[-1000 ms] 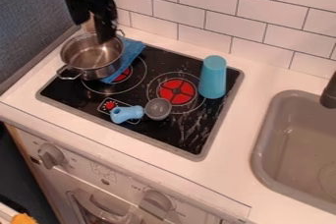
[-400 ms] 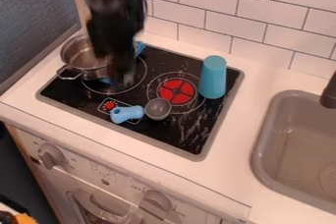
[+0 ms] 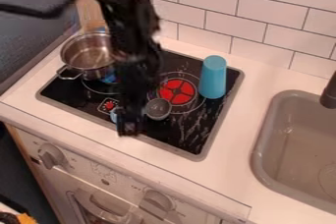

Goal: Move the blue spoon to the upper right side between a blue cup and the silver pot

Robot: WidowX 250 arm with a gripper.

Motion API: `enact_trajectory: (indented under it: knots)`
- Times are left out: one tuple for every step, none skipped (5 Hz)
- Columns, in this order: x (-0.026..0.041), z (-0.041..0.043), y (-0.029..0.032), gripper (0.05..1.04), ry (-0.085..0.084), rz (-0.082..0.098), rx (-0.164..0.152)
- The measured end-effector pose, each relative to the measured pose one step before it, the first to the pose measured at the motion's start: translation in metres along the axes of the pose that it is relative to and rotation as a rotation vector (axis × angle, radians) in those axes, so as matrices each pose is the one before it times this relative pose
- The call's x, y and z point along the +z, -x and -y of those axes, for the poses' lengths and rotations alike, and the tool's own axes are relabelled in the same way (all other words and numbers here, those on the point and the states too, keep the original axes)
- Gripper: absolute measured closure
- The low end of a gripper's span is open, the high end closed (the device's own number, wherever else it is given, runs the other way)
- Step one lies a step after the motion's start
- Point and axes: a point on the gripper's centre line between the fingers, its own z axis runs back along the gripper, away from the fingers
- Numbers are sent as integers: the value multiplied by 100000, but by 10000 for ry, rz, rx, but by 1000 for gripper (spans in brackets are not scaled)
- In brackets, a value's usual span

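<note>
Shifted toward the front of the cooktop (image 3: 187, 137) since the earlier frame: black gripper (image 3: 130, 126), grip width impossible to tell. Directly beneath, partly hidden: handle of blue spoon (image 3: 158, 109), bowl just right; presumably so stationed for a handle grasp. Farther back, right: upside-down blue cup (image 3: 213, 78); back left: silver pot (image 3: 85, 56), together bounding the intended gap.

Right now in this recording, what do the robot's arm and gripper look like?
The arm is black all over, built of chunky, jointed segments with a few faint glossy highlights. A thin, curved black strand, probably a cable, shows beside its upper part. The gripper is black too. I can make out no markings.
</note>
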Motion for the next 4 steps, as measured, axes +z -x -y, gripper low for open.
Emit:
enact_trajectory:
  knots:
    - [-881,-862,-776,83,-289,-223,-863]
    - [-740,-1034,-521,83,-297,-56,-254]
    - [145,-235,-144,83,-161,-115,49]
    - [157,-428,-36,83,-167,-8,31]
